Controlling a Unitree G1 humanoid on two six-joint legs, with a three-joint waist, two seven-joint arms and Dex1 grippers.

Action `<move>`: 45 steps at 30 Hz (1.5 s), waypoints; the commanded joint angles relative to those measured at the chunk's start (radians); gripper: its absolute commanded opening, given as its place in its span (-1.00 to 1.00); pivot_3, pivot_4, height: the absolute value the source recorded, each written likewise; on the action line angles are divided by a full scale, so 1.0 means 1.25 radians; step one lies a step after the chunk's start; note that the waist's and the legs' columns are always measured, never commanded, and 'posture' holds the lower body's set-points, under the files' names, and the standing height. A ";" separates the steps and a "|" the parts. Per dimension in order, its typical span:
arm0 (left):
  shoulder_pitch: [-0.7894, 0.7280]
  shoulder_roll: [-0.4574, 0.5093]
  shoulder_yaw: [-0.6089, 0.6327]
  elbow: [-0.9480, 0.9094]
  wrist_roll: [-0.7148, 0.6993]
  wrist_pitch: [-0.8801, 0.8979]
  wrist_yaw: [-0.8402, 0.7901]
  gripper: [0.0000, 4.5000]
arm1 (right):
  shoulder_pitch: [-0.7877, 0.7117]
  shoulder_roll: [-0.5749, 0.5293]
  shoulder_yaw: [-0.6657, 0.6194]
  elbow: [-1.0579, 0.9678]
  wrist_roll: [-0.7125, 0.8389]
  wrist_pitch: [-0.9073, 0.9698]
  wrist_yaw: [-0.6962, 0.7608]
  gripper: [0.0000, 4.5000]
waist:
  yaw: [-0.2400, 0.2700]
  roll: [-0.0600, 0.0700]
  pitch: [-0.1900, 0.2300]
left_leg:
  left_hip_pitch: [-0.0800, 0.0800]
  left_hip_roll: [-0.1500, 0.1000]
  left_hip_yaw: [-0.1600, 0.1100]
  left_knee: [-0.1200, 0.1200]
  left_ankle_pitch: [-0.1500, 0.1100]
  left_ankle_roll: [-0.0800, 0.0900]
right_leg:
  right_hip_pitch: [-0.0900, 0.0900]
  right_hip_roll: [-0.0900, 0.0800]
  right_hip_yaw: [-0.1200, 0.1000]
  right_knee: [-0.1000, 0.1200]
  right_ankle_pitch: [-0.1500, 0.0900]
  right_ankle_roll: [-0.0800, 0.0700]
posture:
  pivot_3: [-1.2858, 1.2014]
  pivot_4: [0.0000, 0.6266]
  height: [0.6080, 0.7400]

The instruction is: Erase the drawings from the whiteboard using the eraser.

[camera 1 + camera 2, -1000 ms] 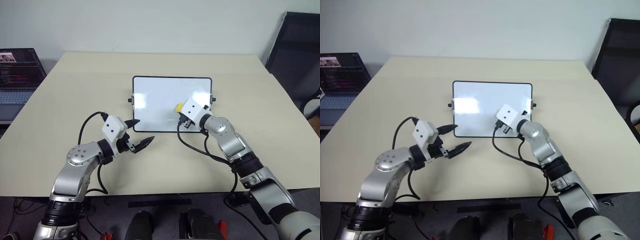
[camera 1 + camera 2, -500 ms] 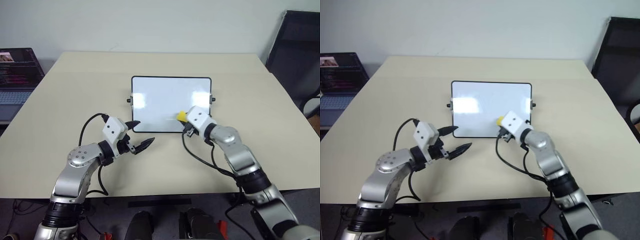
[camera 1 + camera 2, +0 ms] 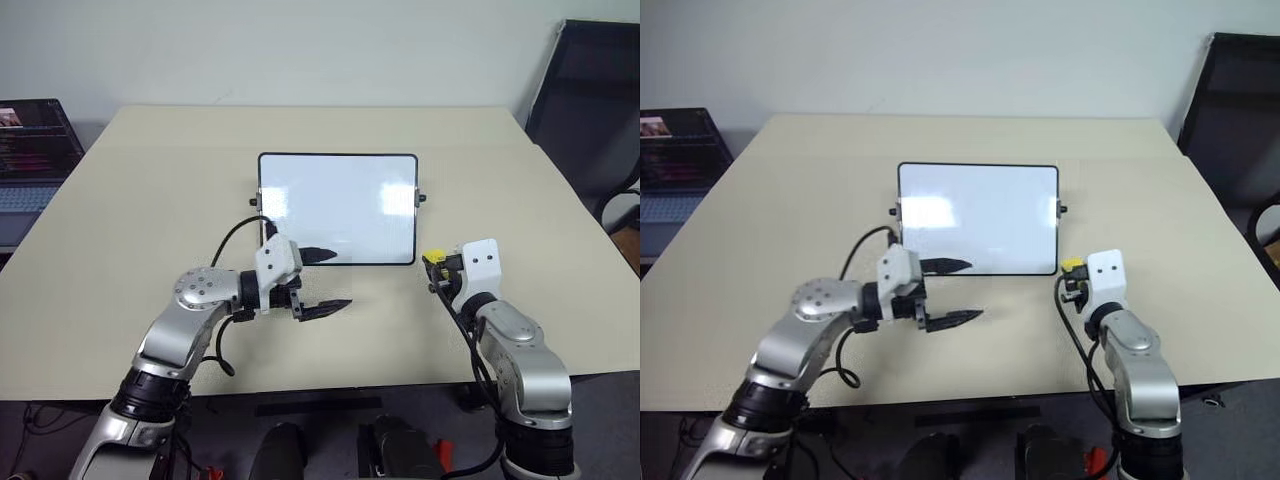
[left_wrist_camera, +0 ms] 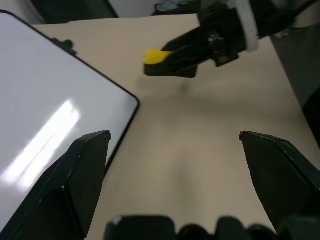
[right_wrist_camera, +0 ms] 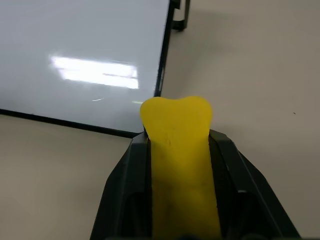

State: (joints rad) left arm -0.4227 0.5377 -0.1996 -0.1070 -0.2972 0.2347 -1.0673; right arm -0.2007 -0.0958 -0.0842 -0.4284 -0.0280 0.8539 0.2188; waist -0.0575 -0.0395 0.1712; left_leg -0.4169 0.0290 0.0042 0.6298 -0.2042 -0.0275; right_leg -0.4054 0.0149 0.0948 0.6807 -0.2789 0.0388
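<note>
Your right gripper (image 3: 437, 266) has its jaws clamped tight on the eraser (image 5: 179, 165), whose yellow end sticks out past the black fingers. It is off the whiteboard (image 3: 337, 208), above the bare bench (image 3: 150, 200) just past the board's near right corner; I cannot tell whether the eraser touches the bench top.

Your left gripper (image 3: 322, 281) has its jaws spread wide with nothing between them. It points across toward the right arm. One finger (image 3: 318, 256) lies over the board's near edge, the other finger (image 3: 326, 308) over the bench just in front of it. Neither touches the surface.

The whiteboard lies flat near the middle of the bench, long sides parallel to the bench's near edge, with a small black knob (image 3: 421, 198) at its right short side. Its surface reads as plain glossy white with bright reflections; I can make out no drawings on it.

A laptop (image 3: 32, 150) with a lit screen sits beyond the bench's left edge. A dark chair (image 3: 590, 110) stands beyond the far right corner.
</note>
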 commanded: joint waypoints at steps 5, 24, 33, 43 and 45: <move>-0.118 -0.079 -0.056 0.083 0.027 -0.064 -0.039 1.00 | -0.108 -0.015 -0.082 0.168 0.029 -0.061 -0.069 -0.50 | 0.001 0.000 0.000 | -0.001 -0.001 0.001 0.000 0.000 0.000 | 0.000 -0.001 0.001 -0.001 0.000 0.000 | 0.03 -0.52 1.00; -0.134 -0.109 -0.065 0.116 0.066 -0.107 -0.048 1.00 | -0.160 -0.074 -0.135 0.272 0.102 -0.115 -0.090 0.98 | 0.000 0.000 0.000 | -0.001 0.000 0.000 -0.001 0.000 0.000 | 0.000 -0.001 0.001 0.000 0.000 0.000 | 0.03 -0.52 1.00; -0.044 -0.109 0.031 0.078 0.064 -0.059 0.111 1.00 | -0.091 -0.065 -0.084 -0.019 0.211 -0.033 -0.026 0.98 | -0.003 0.001 0.000 | -0.001 0.001 -0.001 -0.001 0.000 0.000 | 0.000 0.000 0.001 0.000 0.000 0.000 | 0.03 -0.52 1.00; 0.377 -0.161 0.271 -0.209 0.190 -0.033 0.528 1.00 | 0.158 -0.091 0.082 -0.096 0.083 -0.338 -0.048 0.98 | 0.001 0.001 0.000 | -0.001 0.001 -0.002 -0.001 -0.001 0.000 | 0.000 -0.006 0.001 -0.001 -0.001 0.001 | 0.03 -0.52 1.00; 0.423 -0.194 0.269 -0.252 0.246 -0.025 0.609 1.00 | 0.188 -0.089 0.063 -0.072 0.076 -0.403 -0.048 0.98 | 0.002 0.000 0.000 | 0.000 0.001 -0.002 -0.001 -0.001 0.000 | 0.001 -0.006 0.001 -0.001 -0.001 0.001 | 0.03 -0.52 1.00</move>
State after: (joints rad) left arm 0.1032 0.3132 0.1301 -0.3398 -0.0423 0.2153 -0.3863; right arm 0.0319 -0.2021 0.0221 -0.5175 0.0839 0.4384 0.1683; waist -0.0552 -0.0390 0.1712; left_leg -0.4175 0.0304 0.0017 0.6293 -0.2050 -0.0271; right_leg -0.4045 0.0070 0.0964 0.6796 -0.2802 0.0399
